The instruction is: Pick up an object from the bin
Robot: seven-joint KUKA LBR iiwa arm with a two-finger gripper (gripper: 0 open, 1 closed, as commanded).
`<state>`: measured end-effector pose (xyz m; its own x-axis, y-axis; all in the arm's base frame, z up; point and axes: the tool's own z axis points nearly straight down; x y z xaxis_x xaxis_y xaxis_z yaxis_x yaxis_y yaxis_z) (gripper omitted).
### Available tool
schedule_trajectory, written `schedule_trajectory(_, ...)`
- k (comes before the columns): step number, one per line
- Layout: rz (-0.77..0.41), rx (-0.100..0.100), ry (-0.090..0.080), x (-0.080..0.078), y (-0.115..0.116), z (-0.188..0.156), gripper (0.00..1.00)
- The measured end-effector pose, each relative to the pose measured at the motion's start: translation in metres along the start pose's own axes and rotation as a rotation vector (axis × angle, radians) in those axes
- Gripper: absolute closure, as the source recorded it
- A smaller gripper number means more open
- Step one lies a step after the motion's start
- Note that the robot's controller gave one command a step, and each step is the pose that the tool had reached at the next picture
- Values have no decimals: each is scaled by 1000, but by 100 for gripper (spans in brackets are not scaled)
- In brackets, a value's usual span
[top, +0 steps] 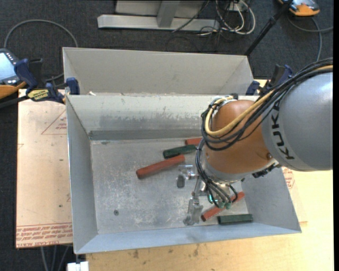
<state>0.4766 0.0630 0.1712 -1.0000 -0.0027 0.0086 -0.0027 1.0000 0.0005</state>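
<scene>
Red stick (211, 213), short and smooth, lies near the front wall of the grey metal bin (79, 174), just beside the claw (188, 197). The claw's two bare-metal fingers are spread with nothing between them. A flat dark green bar (234, 218) lies next to the red stick. Farther off lie a long red-brown stick (159, 168), a green stick (175, 153) and an orange-red stick (193, 141). That makes three reddish pieces and two green.

The grey arm (310, 124) bears black letters "KUK".

Top centre: grey metal stand base (159, 21) on dark floor (85, 29).
Beside it: tangled cables (233, 18).
Top right: orange object (303, 6), edge-cropped.
</scene>
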Motion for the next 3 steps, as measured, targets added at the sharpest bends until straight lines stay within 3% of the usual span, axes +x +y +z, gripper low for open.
schedule_trajectory(1,-158,0,-17,-116,-53,101,0)
schedule_trajectory(2,-218,-3,-23,-183,10,66,0)
schedule_trajectory(3,-317,1,-11,-175,11,70,0)
